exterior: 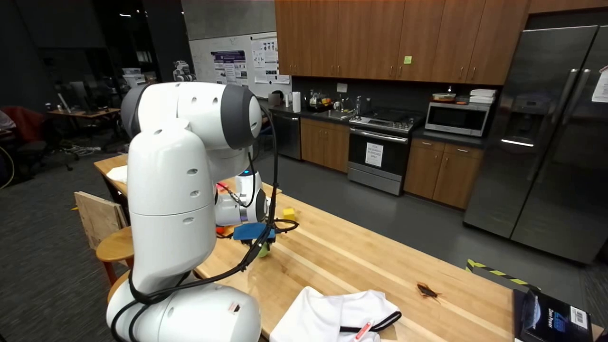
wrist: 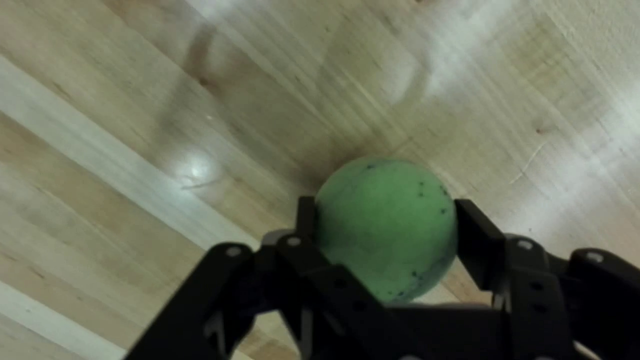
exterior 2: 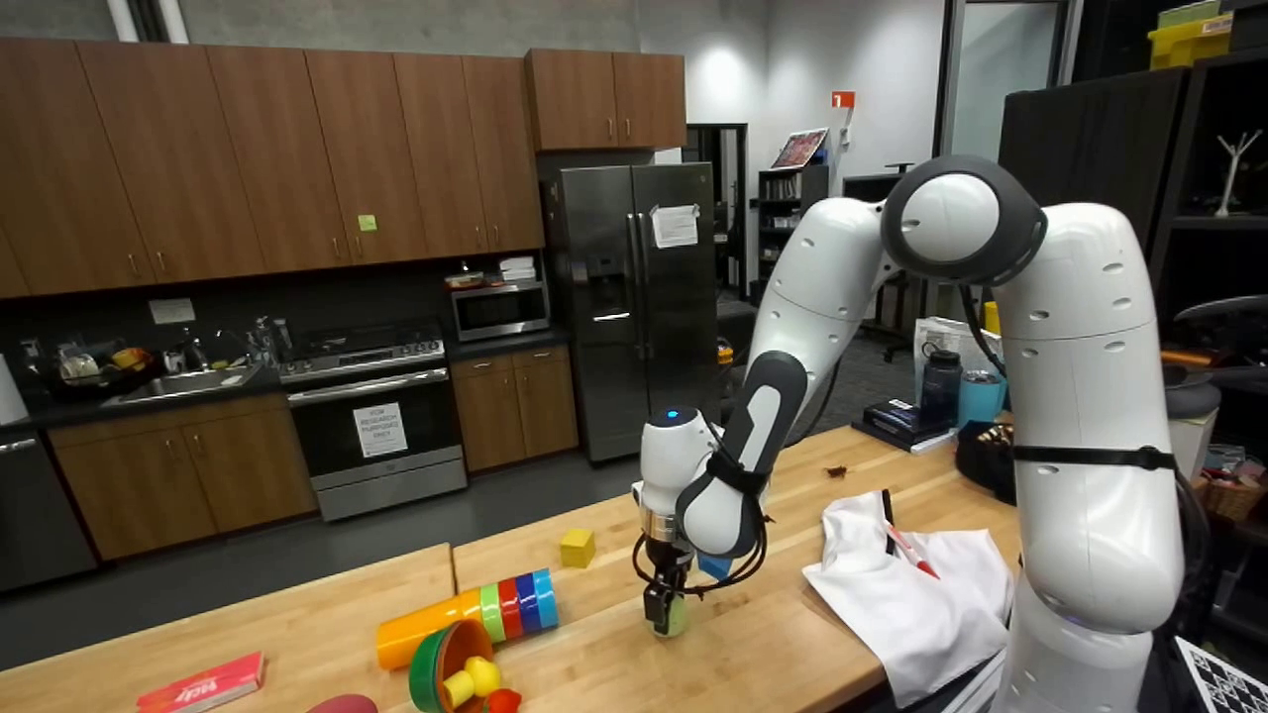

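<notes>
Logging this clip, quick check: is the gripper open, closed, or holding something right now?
Gripper: closed on a round green object, holding it between its fingers.

Your green ball [wrist: 386,227] is round and matte, dotted with small dark specks — pinched on opposite sides between the fingers of your gripper [wrist: 386,216]. It is at or just above the wooden tabletop [wrist: 100,240] — you can't tell which.
</notes>
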Available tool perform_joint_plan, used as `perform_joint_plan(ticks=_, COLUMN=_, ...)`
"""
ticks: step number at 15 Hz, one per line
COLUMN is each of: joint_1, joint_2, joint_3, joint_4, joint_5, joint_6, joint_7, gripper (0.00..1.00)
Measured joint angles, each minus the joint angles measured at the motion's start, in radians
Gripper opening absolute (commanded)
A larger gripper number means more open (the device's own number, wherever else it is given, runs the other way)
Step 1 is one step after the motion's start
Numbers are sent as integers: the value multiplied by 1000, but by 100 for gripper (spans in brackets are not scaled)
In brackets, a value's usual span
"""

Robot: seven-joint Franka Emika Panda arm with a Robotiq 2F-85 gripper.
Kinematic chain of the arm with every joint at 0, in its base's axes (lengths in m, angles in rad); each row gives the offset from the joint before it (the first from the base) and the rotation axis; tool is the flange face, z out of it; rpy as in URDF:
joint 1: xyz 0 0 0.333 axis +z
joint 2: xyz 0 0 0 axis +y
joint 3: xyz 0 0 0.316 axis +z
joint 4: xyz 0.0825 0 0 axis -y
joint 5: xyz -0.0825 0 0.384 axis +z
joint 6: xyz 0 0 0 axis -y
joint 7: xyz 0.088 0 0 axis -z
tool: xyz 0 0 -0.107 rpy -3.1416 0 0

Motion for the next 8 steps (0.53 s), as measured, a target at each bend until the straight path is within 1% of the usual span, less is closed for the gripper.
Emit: perform_joint_plan(ticks=8, joint_1=4, joint_2=111, joint_3=50, joint_4=155, joint_5=21, joint_6=-3, joint_7=-76, gripper=42)
